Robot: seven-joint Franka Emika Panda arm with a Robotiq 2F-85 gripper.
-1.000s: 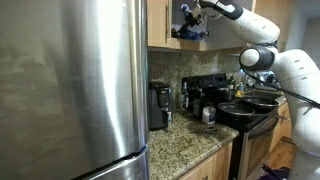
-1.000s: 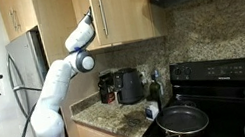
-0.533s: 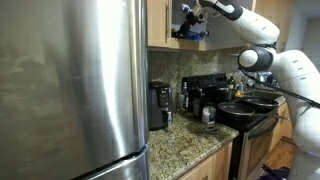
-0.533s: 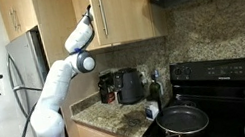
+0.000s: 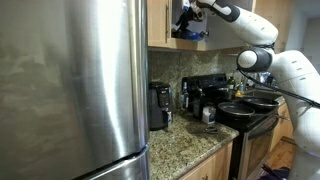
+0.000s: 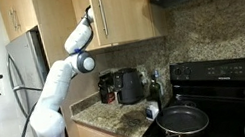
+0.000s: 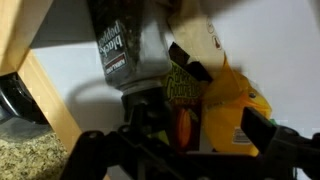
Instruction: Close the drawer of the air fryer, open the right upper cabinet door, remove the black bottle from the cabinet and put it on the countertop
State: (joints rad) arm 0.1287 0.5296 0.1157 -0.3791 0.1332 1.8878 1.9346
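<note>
Up at the wall cabinet the hand hung at the open front, level with the shelf. Its fingertips stood wide apart along the lower edge of the wrist view, and nothing was clamped between them.

Straight ahead of the hand, a dark container with pale lettering was most likely the black bottle. It stood cap-down on the shelf against the pale back wall, and only part of it showed. Yellow-green packets crowded just beside it, with a white container behind them. A light-wood edge ran down the left of that view; whether it was door or frame could not be told.

Far below, the air fryer sat on the granite bench. Its drawer seemed pushed in, though it was too small to be sure.

I judged that the bottle would be rigid and fairly light, with smooth sides that might slip under a weak pinch. The best hold seemed to be across its body around mid-height, above the cap. That meant sliding one finger into the narrow space beside the packets without dragging them out. Being slim, the bottle would tip easily, so it needed setting down flat on the polished stone.
</note>
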